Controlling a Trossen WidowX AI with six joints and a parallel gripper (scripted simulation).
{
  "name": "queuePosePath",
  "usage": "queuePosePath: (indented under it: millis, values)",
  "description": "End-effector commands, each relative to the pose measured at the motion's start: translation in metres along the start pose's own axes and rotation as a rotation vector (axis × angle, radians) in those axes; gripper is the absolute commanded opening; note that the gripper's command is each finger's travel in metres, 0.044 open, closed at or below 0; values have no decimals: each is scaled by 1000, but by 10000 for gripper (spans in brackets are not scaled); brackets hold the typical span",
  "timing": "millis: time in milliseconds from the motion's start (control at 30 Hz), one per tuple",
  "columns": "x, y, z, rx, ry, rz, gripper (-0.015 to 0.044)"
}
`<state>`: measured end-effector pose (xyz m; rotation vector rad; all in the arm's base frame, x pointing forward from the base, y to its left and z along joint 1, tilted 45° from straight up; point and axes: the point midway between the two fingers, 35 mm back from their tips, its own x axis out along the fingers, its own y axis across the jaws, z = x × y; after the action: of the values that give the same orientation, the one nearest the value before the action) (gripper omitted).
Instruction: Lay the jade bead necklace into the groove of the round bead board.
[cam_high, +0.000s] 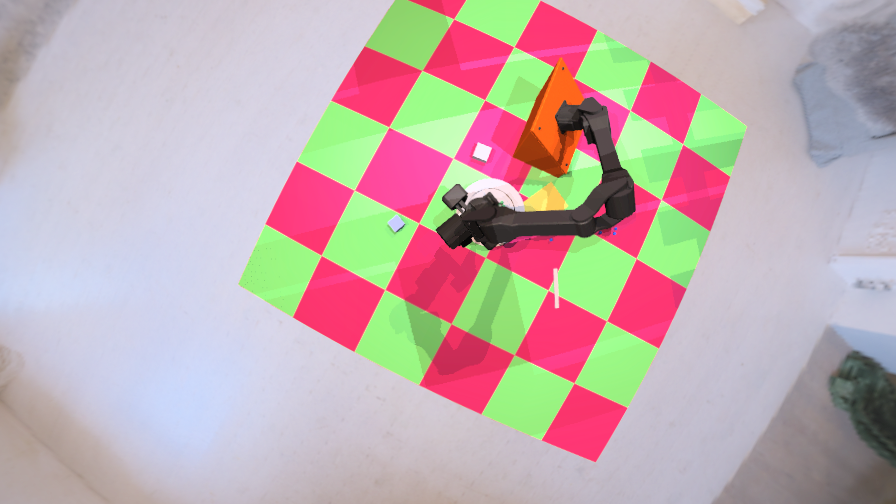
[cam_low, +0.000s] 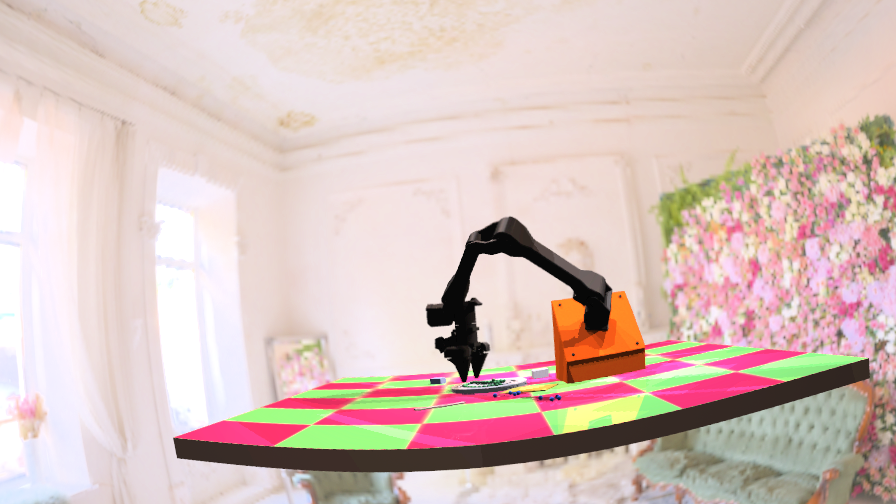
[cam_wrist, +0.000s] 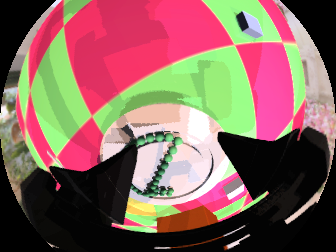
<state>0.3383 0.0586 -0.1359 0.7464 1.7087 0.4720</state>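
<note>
The round pale bead board (cam_high: 494, 183) (cam_low: 466, 392) (cam_wrist: 150, 116) lies under my gripper (cam_low: 469, 378) (cam_wrist: 178, 142), which is open with its fingers wide apart just above it. The jade bead necklace (cam_low: 491, 383) (cam_wrist: 161, 170) lies on the board. In the wrist view its far row runs near the groove's far edge, then the beads bend and cut diagonally across the middle to a short near row. The right part of the groove shows no beads. The left finger hides the necklace's left side. Beads show between the fingertips.
An orange stand (cam_high: 545, 112) (cam_low: 588, 338) (cam_wrist: 187, 222) carries the arm. A yellow piece (cam_high: 546, 199) lies beside the board, with small blue beads (cam_high: 614, 231) (cam_low: 549, 398) nearby. A white block (cam_high: 481, 151) (cam_low: 539, 373), a bluish block (cam_high: 395, 223) (cam_low: 437, 380) (cam_wrist: 252, 27) and a white stick (cam_high: 555, 288) lie around.
</note>
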Motion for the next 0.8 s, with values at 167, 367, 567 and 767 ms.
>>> queuePosePath:
  millis: [167, 367, 567, 767]
  values:
    - [-31, 6, -11, 575, -1, -5, 230]
    - [-32, 6, -11, 591, -1, -5, 120]
    - [-31, 6, -11, 591, -1, -5, 120]
    - [-16, 6, -11, 591, 0, -5, 120]
